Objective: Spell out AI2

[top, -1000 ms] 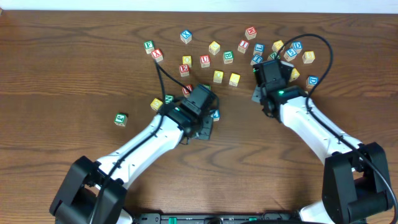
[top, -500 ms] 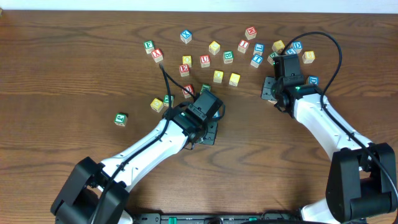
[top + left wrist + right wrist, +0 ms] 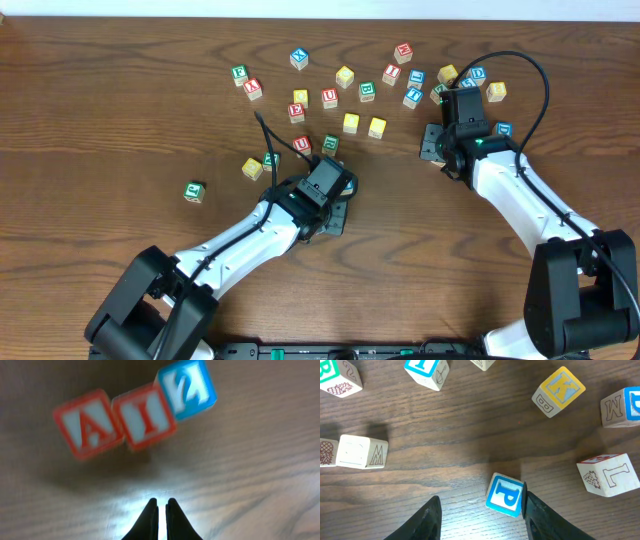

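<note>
Right now your left pincer is closed on nothing, its two tips pressed together above bare table. Just beyond the tips, in the left wrist view, three blocks sit in a row. A red A comes first, a red I touches it, and a blue 2 touches the I on its other side. The row is not quite straight, because the 2 sits a little farther from the pincer than the other two. The pincer is apart from all three. From overhead the left arm covers that row, which lies near the middle of the table, nearer the front edge than the scattered blocks.

Your right pincer is spread open, toward the far right corner among loose blocks. A blue P stands on the table below its fingertips, clear of both fingers. Near it you can see a yellow K, an M and an L, each apart from the pincer.
</note>
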{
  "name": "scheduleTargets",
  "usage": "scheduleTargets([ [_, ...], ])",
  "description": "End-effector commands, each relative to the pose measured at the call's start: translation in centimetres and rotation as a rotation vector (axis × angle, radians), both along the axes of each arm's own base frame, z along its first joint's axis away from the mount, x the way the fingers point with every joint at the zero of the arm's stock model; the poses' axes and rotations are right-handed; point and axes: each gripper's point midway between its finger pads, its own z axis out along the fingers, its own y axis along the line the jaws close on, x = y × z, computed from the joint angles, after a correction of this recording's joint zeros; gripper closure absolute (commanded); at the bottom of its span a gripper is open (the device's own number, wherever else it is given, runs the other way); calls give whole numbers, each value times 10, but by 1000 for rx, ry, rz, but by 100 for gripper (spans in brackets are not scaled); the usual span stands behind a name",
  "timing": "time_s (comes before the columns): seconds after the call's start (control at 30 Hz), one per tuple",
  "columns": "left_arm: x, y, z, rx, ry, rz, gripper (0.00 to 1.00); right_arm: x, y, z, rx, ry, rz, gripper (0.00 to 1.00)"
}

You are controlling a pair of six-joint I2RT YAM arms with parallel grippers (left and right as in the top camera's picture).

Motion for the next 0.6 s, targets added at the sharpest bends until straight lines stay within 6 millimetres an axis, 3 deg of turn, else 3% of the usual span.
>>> scheduleTargets([
  [0.0, 9, 6, -4, 32, -38, 26, 93, -1, 1, -5, 12, 9, -8, 53],
  [0.57, 13, 9, -30, 76, -16, 37, 92, 1, 4, -4, 29, 2, -5, 53],
])
